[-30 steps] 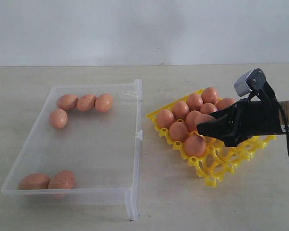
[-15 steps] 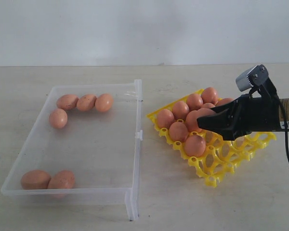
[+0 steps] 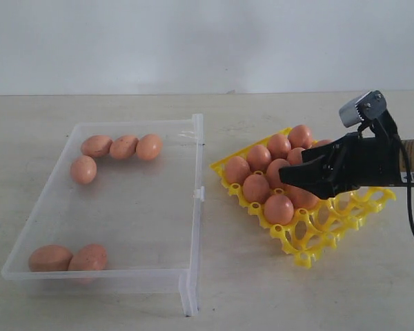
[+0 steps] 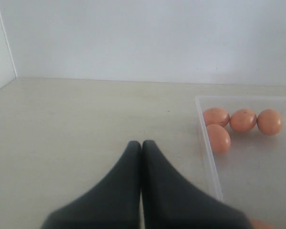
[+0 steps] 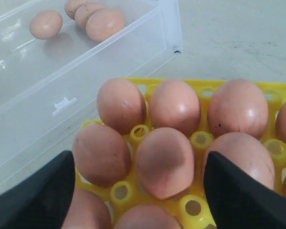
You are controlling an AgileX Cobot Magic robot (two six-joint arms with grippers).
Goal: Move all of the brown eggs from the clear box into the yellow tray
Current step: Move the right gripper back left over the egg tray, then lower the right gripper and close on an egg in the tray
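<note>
Brown eggs [image 3: 83, 169]: six in clear box [image 3: 195, 207], four bunched at its far left corner, two touching at near left corner; others seated in cups of yellow tray [image 3: 305, 256], just right of box on table [image 3: 262, 296]. Right gripper [image 5: 139, 160] low over tray, jaws spread wide either side of one seated egg, gripping nothing. Left gripper [image 4: 141, 143] pinched fully together, empty, above table beside box.

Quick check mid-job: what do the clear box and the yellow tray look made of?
The clear box: likely thin rigid plastic, glossy and transparent; the table shows through its walls. The yellow tray: likely moulded plastic, opaque with a slight sheen, formed as an open lattice of round cups.
</note>
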